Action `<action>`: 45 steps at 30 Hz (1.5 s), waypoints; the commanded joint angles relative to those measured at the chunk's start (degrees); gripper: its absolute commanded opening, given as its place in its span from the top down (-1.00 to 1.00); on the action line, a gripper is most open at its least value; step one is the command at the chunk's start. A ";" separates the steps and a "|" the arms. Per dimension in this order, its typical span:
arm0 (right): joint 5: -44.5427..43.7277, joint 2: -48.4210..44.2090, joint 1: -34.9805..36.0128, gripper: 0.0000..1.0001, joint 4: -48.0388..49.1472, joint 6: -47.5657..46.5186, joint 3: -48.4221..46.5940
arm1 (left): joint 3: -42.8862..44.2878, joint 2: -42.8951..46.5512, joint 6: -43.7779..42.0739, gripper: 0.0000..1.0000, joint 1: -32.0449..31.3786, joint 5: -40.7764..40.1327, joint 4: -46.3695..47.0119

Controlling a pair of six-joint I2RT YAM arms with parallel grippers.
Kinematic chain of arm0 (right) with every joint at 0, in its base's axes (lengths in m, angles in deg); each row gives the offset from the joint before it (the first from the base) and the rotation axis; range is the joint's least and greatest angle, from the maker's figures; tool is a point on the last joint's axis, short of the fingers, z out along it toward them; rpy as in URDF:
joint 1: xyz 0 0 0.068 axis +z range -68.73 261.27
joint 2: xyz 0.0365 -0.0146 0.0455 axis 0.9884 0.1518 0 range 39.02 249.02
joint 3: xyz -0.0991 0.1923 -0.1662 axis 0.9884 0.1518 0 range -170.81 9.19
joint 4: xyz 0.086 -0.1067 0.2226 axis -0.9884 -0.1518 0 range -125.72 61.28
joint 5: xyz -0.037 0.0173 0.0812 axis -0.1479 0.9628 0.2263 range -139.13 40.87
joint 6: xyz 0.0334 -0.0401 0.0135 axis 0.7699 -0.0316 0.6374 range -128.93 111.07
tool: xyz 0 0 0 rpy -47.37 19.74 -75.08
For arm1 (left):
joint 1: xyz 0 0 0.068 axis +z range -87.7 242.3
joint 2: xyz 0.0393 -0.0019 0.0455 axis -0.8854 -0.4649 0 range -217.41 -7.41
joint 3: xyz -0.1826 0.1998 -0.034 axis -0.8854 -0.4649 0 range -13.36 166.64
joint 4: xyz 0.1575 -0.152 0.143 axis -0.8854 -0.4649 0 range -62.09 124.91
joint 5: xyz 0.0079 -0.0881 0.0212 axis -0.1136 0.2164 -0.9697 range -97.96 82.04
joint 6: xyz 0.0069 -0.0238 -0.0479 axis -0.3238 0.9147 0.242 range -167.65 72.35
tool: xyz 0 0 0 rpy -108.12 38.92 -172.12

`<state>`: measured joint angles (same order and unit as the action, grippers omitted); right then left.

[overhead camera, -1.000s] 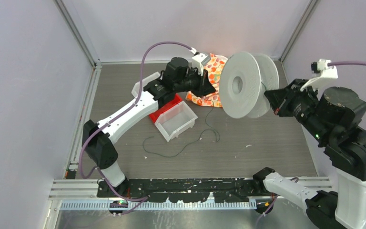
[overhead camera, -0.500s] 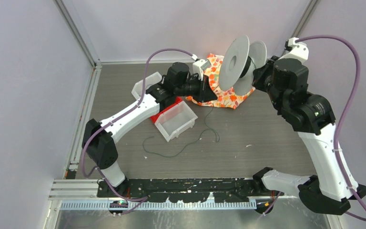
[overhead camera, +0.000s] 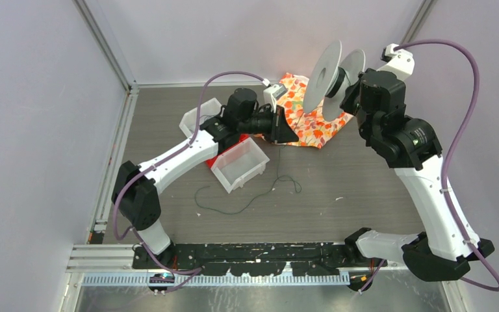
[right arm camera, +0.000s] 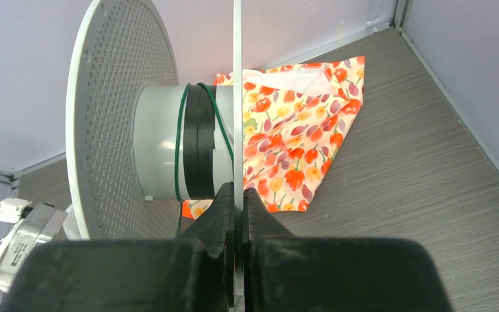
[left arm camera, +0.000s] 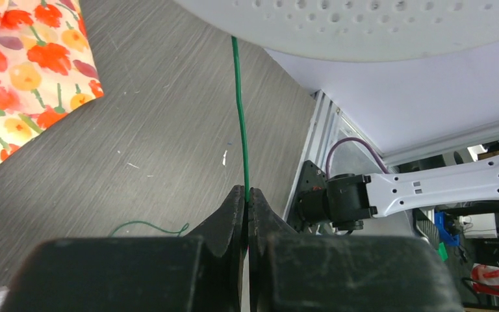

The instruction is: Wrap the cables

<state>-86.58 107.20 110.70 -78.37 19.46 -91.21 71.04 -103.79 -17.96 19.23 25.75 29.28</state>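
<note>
Nearest the arm bases, the thin, dark green, flexible cable (left arm camera: 240, 117) is lying in loose squiggles on the grey, wood-grained tabletop (overhead camera: 364, 185). Just beyond it, a translucent white rectangular plastic bin (overhead camera: 249, 177) is sitting against a red plastic bin (overhead camera: 227, 148). From the squiggles the cable is rising to the left gripper (left arm camera: 246, 195), whose black fingers are pinching it tight. From there it is running taut toward the spool. Farther back, a thin cloth printed with orange and red flowers (overhead camera: 308, 123) is lying rumpled on the tabletop. Above it the right gripper (right arm camera: 237, 192) is clamping the thin flange edge of a pale grey, perforated plastic spool (right arm camera: 114, 130) and holding it aloft. A few turns of cable are circling its smooth cylindrical hub.
</note>
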 commanded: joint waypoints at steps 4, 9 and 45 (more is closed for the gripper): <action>-5.54 2.36 -0.18 0.99 6.80 -1.53 -1.76 | 0.62 4.09 3.08 0.87 -0.09 5.01 3.82; -4.48 7.09 -0.08 0.99 3.00 -3.44 -2.99 | 2.20 5.99 4.67 0.99 -0.17 6.25 5.08; 11.80 -0.91 4.38 0.99 -18.75 -5.24 -11.15 | 1.35 19.32 -8.43 -0.31 1.24 -2.89 5.29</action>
<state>-71.61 110.13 114.96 -102.89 12.70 -96.33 76.01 -91.11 -25.87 19.42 29.92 25.28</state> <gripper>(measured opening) 0.050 0.643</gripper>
